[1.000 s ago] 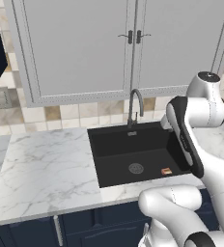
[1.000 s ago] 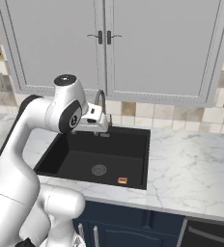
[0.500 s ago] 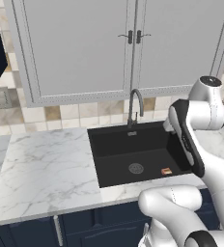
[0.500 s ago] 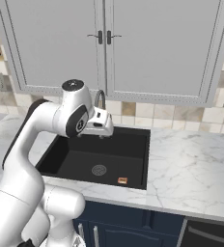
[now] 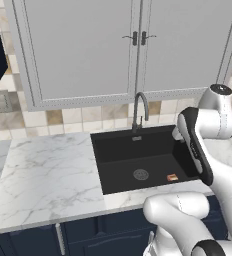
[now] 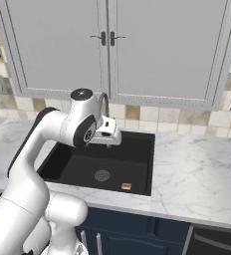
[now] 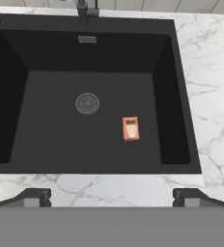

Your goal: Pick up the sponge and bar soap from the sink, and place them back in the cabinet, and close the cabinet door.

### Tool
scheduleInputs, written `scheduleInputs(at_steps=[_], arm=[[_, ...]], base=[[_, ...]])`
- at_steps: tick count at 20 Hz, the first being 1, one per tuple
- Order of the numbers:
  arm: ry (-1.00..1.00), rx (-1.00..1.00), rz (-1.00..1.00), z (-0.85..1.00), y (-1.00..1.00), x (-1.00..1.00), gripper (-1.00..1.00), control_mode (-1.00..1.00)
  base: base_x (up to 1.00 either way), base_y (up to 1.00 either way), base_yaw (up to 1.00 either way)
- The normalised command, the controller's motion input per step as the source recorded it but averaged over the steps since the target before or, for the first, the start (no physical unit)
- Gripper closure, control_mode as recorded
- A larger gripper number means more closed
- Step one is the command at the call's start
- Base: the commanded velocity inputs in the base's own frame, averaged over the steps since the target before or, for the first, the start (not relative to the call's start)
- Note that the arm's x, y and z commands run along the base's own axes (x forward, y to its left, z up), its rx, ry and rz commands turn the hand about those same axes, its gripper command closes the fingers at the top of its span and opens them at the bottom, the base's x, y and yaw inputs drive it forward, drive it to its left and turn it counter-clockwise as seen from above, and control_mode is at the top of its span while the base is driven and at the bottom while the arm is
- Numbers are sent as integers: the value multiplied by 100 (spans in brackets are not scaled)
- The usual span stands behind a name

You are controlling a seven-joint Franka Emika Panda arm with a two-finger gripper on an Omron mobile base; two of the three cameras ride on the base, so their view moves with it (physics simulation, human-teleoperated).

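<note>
The arm (image 6: 38, 149) arches forward, jaws spread wide, pointing down.

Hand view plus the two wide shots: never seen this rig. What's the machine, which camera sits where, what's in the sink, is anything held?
It is a white robot arm on a driving base in a rendered kitchen. Two cameras ride on the base, behind the arm to its left and right. The third sits on the hand and looks straight down into the black sink.

On the sink floor lies the bar soap, small and orange, beside the round drain. The tap stands at the back rim.

The gripper is open, above the sink's front edge, holding nothing.
</note>
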Motion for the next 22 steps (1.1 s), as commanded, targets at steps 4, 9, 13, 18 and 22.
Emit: scheduleInputs(at_steps=[4, 9, 13, 18, 22], arm=[[0, 0, 0, -22, -9, 0, -100, -100], [0, 0, 0, -28, -6, 0, -100, -100], [0, 0, 0, -26, -5, 6, -100, -100], [0, 0, 0, -11, -7, 16, -100, -100], [0, 0, 0, 0, -10, 24, -100, -100]], base=[[0, 0, 0], [0, 0, 0], [0, 0, 0], [0, 0, 0], [0, 0, 0]])
